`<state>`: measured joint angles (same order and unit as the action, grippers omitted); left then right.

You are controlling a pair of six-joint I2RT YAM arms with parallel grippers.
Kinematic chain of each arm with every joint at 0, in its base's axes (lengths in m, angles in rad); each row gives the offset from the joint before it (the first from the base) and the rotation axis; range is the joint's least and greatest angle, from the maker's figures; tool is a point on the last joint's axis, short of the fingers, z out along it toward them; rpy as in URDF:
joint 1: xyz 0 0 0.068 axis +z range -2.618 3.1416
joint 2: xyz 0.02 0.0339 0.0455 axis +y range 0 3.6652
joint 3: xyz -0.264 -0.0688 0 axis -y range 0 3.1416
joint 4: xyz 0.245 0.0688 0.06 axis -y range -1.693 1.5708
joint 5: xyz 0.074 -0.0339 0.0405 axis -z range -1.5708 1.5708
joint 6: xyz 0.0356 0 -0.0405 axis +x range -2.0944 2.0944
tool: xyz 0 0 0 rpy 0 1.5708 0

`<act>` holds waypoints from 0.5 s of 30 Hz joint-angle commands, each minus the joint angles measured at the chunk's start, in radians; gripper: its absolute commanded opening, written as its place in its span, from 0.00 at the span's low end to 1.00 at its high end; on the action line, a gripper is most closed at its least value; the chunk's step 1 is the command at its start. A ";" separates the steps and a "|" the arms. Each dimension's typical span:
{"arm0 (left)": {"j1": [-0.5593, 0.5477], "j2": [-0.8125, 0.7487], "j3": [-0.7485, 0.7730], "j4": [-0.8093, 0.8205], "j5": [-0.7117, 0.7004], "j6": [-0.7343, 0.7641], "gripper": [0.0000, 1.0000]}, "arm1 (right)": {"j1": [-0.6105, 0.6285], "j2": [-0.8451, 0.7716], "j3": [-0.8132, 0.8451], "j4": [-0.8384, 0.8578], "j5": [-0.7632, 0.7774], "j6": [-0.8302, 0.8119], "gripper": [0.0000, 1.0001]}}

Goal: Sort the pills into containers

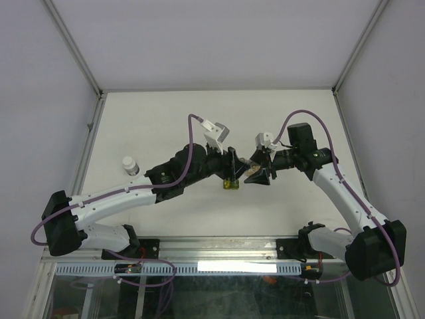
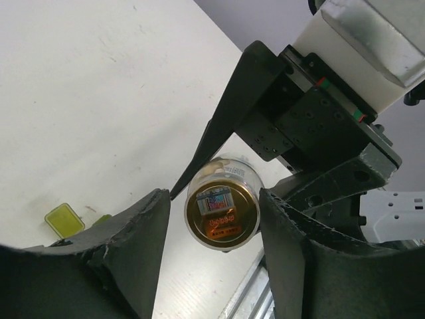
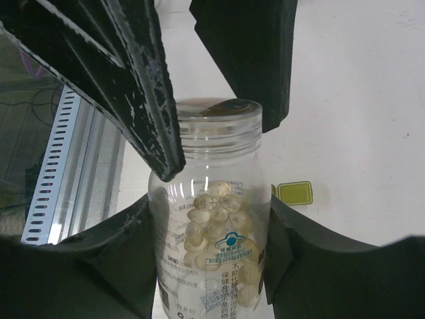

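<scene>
White table (image 1: 166, 119) below, its front rail running across the lower part of the overhead view. Left arm (image 1: 113, 196) and right arm (image 1: 345, 193) reaching in from the near corners and meeting over the middle of the table, with the grippers hard to separate from above, one dark cluster.

Right gripper (image 3: 209, 212) clamped on the body of a clear bottle (image 3: 212, 266), a pad pressed to each side, bottle held off the table; bottom of the bottle cut off by the frame edge. Left gripper (image 2: 214, 196) set around the bottle's clear lid (image 3: 216, 123) with jaws parted: a strip of table showing between one finger (image 2: 143, 226) and the lid, contact on the other side too close to judge.

White-capped vial (image 1: 130, 165) upright, alone, well apart on the left of the table, contents not readable.

Yellow-green box (image 3: 294, 193) flat on the table just beside and under the joined grippers, partly hidden by the bottle and a finger; compartments not discernible.

Pills (image 3: 216, 212) all inside the bottle, pale cream from the side, the orange-brown on the lid a printed label; count impossible.
</scene>
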<state>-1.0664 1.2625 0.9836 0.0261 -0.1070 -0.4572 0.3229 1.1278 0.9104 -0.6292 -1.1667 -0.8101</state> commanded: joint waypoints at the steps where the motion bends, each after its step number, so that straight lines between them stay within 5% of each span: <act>1: -0.004 0.007 0.059 0.003 0.040 0.023 0.52 | -0.002 -0.020 0.048 0.034 -0.025 -0.002 0.00; 3: -0.004 0.007 0.059 -0.001 0.056 0.029 0.33 | -0.002 -0.021 0.047 0.034 -0.027 -0.002 0.00; 6: -0.004 0.008 0.059 0.006 0.111 0.090 0.21 | -0.002 -0.020 0.048 0.033 -0.027 -0.001 0.00; 15: 0.077 0.005 0.003 -0.009 0.739 0.788 0.22 | -0.002 -0.025 0.048 0.033 -0.034 -0.001 0.00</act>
<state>-1.0187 1.2743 0.9966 0.0494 0.1650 -0.1238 0.3252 1.1236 0.9108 -0.6270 -1.1675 -0.8219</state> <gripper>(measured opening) 0.411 0.548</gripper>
